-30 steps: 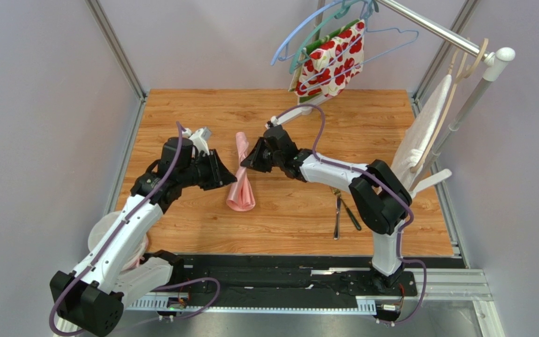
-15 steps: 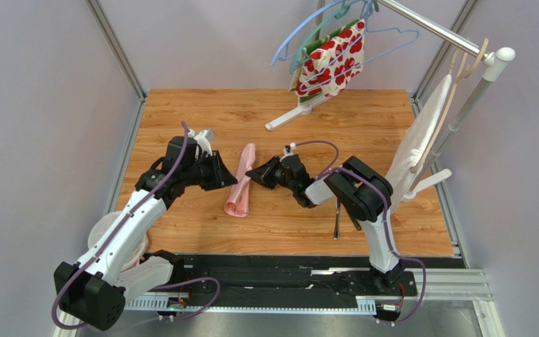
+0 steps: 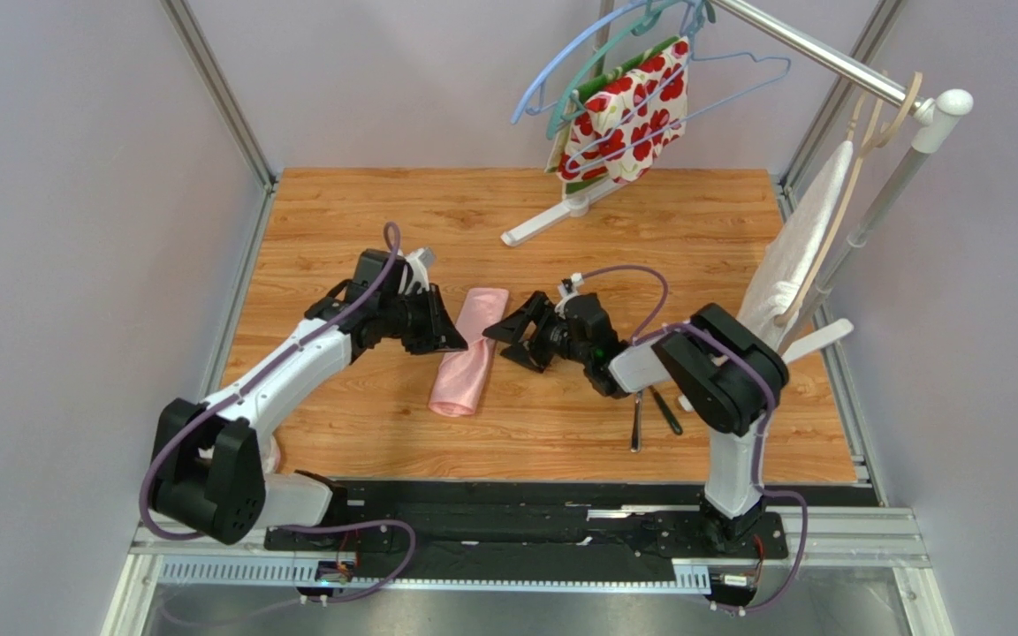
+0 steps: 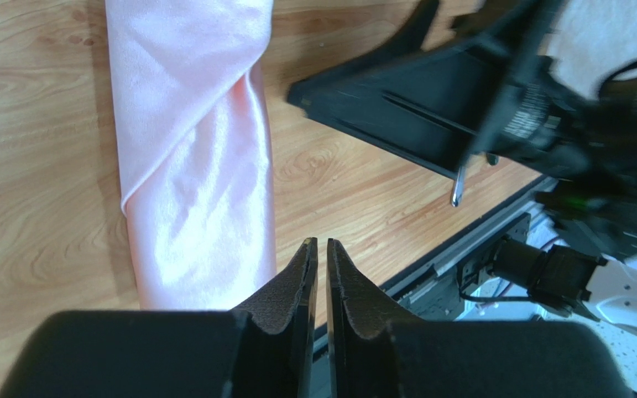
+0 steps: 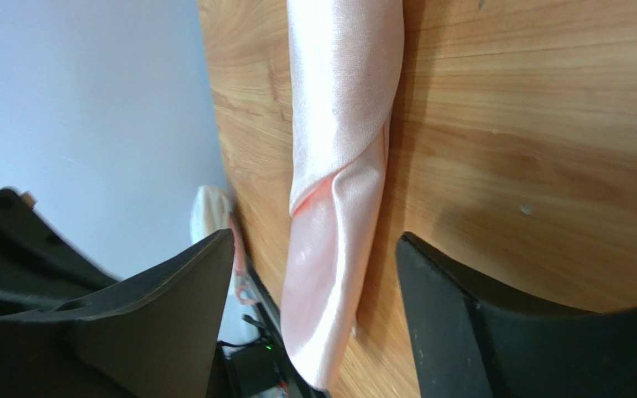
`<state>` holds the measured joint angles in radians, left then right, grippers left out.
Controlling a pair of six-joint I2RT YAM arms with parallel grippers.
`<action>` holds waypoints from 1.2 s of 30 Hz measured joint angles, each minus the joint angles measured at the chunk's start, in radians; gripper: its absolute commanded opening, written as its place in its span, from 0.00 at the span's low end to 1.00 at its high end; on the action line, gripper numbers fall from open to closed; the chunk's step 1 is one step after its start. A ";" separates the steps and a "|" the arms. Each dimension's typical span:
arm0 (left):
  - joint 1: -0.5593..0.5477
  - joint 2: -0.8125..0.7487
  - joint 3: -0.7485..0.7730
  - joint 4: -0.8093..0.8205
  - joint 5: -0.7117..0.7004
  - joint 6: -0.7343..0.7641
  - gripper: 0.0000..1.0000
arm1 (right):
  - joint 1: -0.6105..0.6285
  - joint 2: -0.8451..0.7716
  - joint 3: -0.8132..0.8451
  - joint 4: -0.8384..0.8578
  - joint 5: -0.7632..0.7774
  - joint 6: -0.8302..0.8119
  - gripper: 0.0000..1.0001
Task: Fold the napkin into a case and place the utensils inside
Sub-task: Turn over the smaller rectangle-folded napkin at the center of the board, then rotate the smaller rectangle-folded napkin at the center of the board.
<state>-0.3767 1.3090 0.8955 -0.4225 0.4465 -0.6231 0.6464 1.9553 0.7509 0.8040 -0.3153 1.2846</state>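
Observation:
The light-pink napkin (image 3: 469, 353) lies on the wood table as a long, narrow folded case, one layer wrapped diagonally over the other (image 4: 189, 157) (image 5: 338, 157). My left gripper (image 3: 452, 334) sits at its left edge, jaws shut with only a sliver between them and nothing in them (image 4: 322, 242). My right gripper (image 3: 510, 338) stands just right of the cloth, open wide, and the cloth lies on the table beyond its fingers (image 5: 315, 239), not touched by them. The utensils, a fork (image 3: 635, 422) and a darker thin piece (image 3: 667, 412), lie near the front right, outside the cloth.
A clothes rack stands at the back right, with its white base (image 3: 557, 215) on the table. Hangers on it carry a red-and-white floral cloth (image 3: 630, 113) and a white cloth (image 3: 793, 265). Metal frame posts and grey walls border the table.
The right gripper has let go of the napkin and opened, and the cloth now lies flat on the table. The left arm has moved right to the cloth's edge, its jaws narrowed.

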 measured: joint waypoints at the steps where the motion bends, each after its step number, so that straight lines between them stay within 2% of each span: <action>1: -0.002 0.017 -0.006 0.017 0.003 -0.003 0.15 | -0.010 -0.046 0.003 -0.083 -0.011 -0.051 0.77; 5: -0.026 0.069 -0.043 0.090 0.001 -0.026 0.10 | -0.052 -0.160 0.125 -0.480 -0.032 -0.278 0.72; 6: -0.043 0.083 -0.046 0.104 -0.004 -0.031 0.09 | -0.055 -0.161 0.150 -0.523 -0.032 -0.300 0.66; 8: -0.081 0.114 -0.047 0.129 -0.021 -0.042 0.07 | -0.069 -0.158 0.272 -0.706 -0.032 -0.445 0.62; 11: -0.115 0.158 -0.061 0.171 -0.044 -0.061 0.06 | -0.072 -0.143 0.390 -0.850 -0.051 -0.583 0.54; 13: -0.117 0.174 -0.089 0.191 -0.071 -0.071 0.06 | -0.072 -0.109 0.489 -0.933 -0.083 -0.663 0.46; 15: -0.114 0.182 -0.130 0.206 -0.102 -0.080 0.06 | -0.072 -0.065 0.573 -0.971 -0.125 -0.726 0.40; 18: -0.113 0.188 -0.172 0.214 -0.131 -0.087 0.06 | -0.072 0.014 0.679 -1.000 -0.195 -0.781 0.37; 24: -0.112 0.225 -0.225 0.288 -0.141 -0.116 0.05 | -0.074 0.179 0.764 -1.015 -0.273 -0.830 0.31; 28: -0.112 0.215 -0.242 0.315 -0.142 -0.119 0.06 | -0.089 0.265 0.777 -1.017 -0.310 -0.829 0.31; 32: -0.113 0.187 -0.242 0.282 -0.180 -0.096 0.18 | -0.113 0.266 0.772 -1.003 -0.340 -0.823 0.31; 36: -0.111 0.111 -0.242 0.203 -0.176 -0.083 0.19 | -0.121 0.240 0.705 -0.954 -0.346 -0.778 0.30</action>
<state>-0.4881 1.4197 0.6533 -0.2199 0.2707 -0.7059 0.5255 2.1952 1.4563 -0.1497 -0.6613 0.5064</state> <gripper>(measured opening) 0.187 0.309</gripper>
